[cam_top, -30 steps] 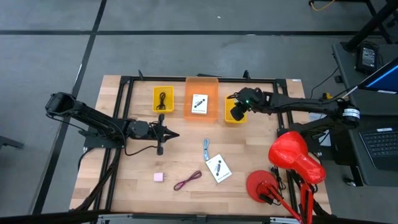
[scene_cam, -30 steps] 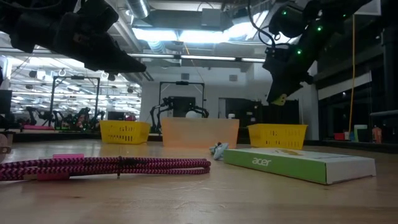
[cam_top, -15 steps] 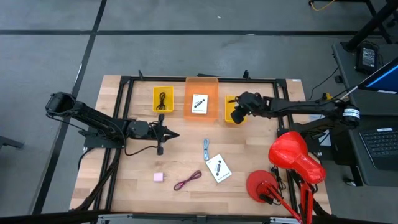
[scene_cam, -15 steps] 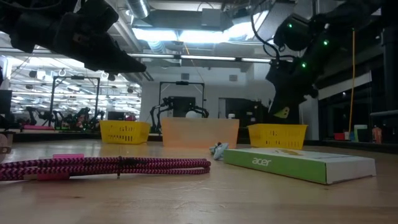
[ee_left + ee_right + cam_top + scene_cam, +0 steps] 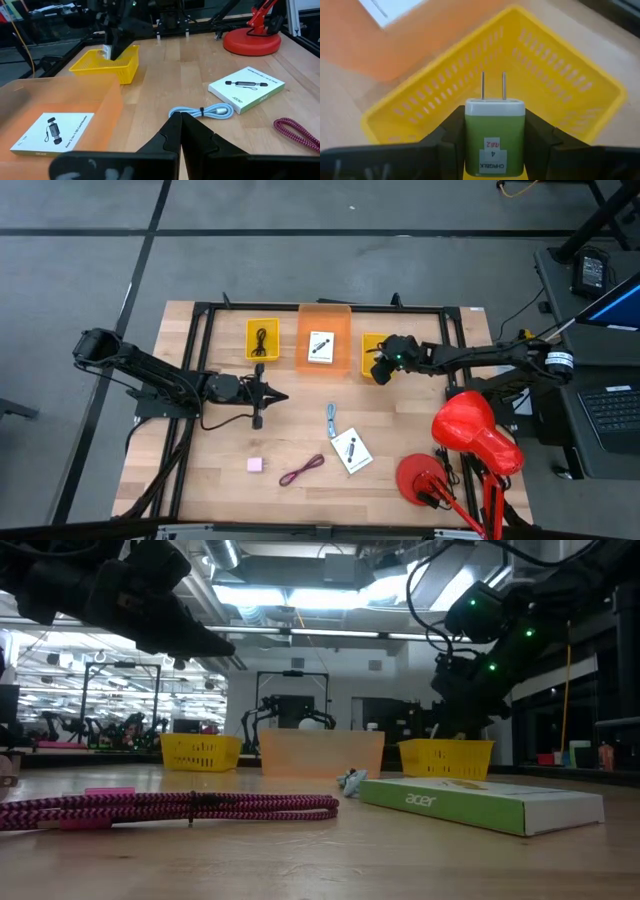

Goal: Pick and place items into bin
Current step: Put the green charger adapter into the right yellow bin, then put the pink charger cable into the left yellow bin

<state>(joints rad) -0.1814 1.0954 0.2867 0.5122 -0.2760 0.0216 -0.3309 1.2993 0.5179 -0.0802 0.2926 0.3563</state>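
Note:
My right gripper (image 5: pixel 378 372) is over the right yellow bin (image 5: pixel 372 344) and shut on the green cube (image 5: pixel 494 130), a plug block with two metal prongs. My left gripper (image 5: pixel 283 395) hovers shut over the table's left middle. The orange bin (image 5: pixel 340 330) holds one white card (image 5: pixel 320 347). The black cord (image 5: pixel 262 340) lies in the left yellow bin. Flat on the wood lie the blue-grey clip-like cable (image 5: pixel 331 417), the second white card (image 5: pixel 351 450), the maroon cord (image 5: pixel 302 470) and the pink square (image 5: pixel 256 465). My right gripper pinches the green cube between its two fingers (image 5: pixel 451 137), one on each side face (image 5: pixel 470 131). The prongs (image 5: pixel 492 86) point away from the wrist, toward the yellow bin's inside. The fingers slant down from the table's right. Whether the cube touches the bin, I cannot tell.
A red clamp lamp with its round base (image 5: pixel 420 478) stands at the table's near right corner. A black frame rail (image 5: pixel 200 380) runs around the work area. Bare wood lies between the bins and the loose items.
My right gripper has come down toward the right yellow bin and shifted slightly toward the table's near edge, still shut on the green cube. In the low view it has sunk to just above the bin's rim.

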